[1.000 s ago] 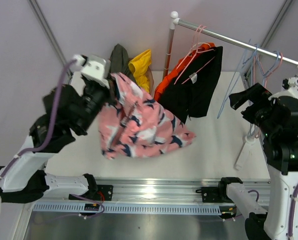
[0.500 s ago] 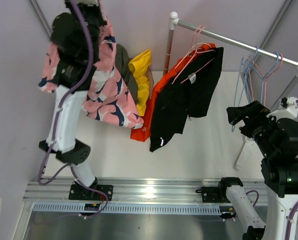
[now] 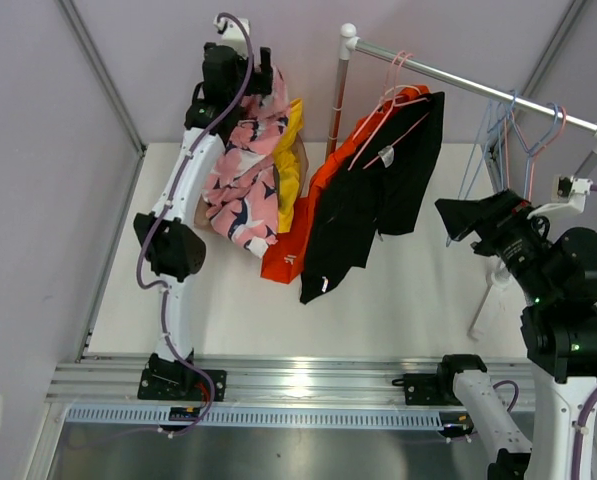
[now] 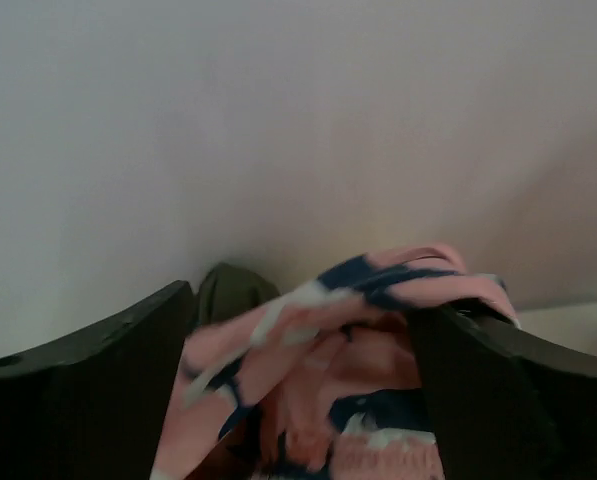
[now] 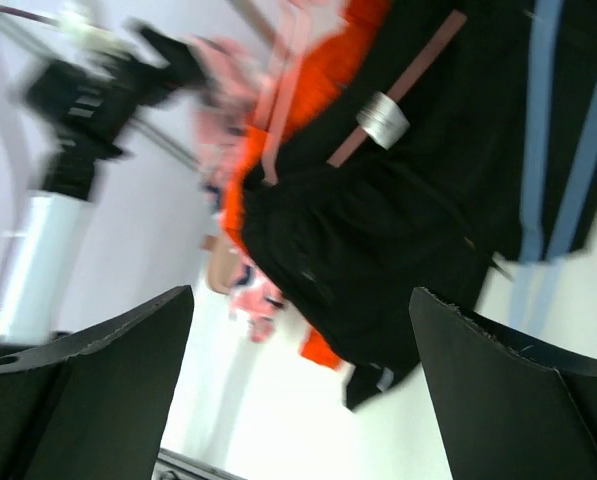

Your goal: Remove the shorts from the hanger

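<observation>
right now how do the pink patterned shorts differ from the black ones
The pink shorts are navy-and-white patterned; the black shorts are plain. Pink ones are loose at the open left gripper, off the rail; black ones hang from a hanger on it. Both are limp cloth.

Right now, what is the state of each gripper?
Left gripper: open, the pink patterned shorts lying between its fingers.
Right gripper: open, holding nothing.
</observation>
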You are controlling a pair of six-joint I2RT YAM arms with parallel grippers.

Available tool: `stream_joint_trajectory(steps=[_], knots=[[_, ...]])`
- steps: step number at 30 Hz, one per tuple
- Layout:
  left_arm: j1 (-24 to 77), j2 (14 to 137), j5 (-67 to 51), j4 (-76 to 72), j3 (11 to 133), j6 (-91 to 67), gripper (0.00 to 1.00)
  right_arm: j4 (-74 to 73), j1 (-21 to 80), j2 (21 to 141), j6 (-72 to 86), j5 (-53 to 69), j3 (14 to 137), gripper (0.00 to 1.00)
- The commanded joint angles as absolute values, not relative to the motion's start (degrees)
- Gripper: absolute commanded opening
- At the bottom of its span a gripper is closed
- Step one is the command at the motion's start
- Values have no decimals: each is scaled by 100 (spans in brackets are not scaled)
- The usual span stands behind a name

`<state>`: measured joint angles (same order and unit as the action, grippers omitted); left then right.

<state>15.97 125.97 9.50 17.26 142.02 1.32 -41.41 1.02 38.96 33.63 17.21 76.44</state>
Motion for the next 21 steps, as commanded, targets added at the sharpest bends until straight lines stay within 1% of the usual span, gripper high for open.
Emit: stream_joint_trajectory(steps=[1, 3, 5, 6, 7, 8, 9, 10, 11, 13, 14, 15, 17, 18, 20, 21], knots=[[1556, 12568, 492, 1914, 14125, -377, 99, -2894, 123, 4270, 3638, 2443, 8085, 97], [1564, 12351, 571, 2389, 13905, -527, 99, -2664, 114, 4543, 3840, 2583, 8348, 97], [1573, 11938, 676, 2600, 13136, -746, 99, -2392, 141, 4999, 3928, 2593, 8542, 96], [1582, 11675, 703, 2628, 12879, -817, 99, -2295, 193, 5166, 3981, 2575, 8691, 96], [1591, 11054, 721, 2628, 12598, -974, 99, -2120, 254, 5325, 3999, 2462, 8762, 95], [1608, 10709, 686, 2619, 11690, -1010, 99, -2066, 324, 5657, 3999, 2348, 8824, 94], [1626, 10374, 520, 2576, 11376, -1072, 99, -2031, 543, 5843, 3929, 2234, 8894, 94], [1643, 9684, 440, 2566, 10747, -1177, 99, -1987, 658, 6019, 3859, 1989, 9051, 93], [1661, 9337, 344, 2540, 10479, -1186, 99, -1978, 790, 6377, 3789, 1865, 9131, 89], [1810, 8652, 177, 2444, 9331, -1152, 99, -1925, 1149, 6713, 3570, 1636, 9333, 85], [1889, 8022, 132, 2417, 9082, -1056, 99, -1916, 1238, 6880, 3507, 1461, 9412, 83], [2116, 7720, 245, 2417, 8400, -959, 99, -1907, 1318, 7186, 3455, 1381, 9483, 80], [2363, 7183, 526, 2574, 8000, -739, 99, -1925, 1424, 7434, 3375, 1179, 9650, 75], [2512, 6693, 614, 2671, 7667, -730, 99, -1881, 1433, 7627, 3375, 1143, 9676, 73], [2592, 6207, 642, 2944, 7235, -878, 99, -1820, 1441, 7778, 3375, 1064, 9677, 67], [2593, 5692, 633, 2979, 6885, -905, 99, -1750, 1450, 7822, 3401, 1003, 9668, 65]])
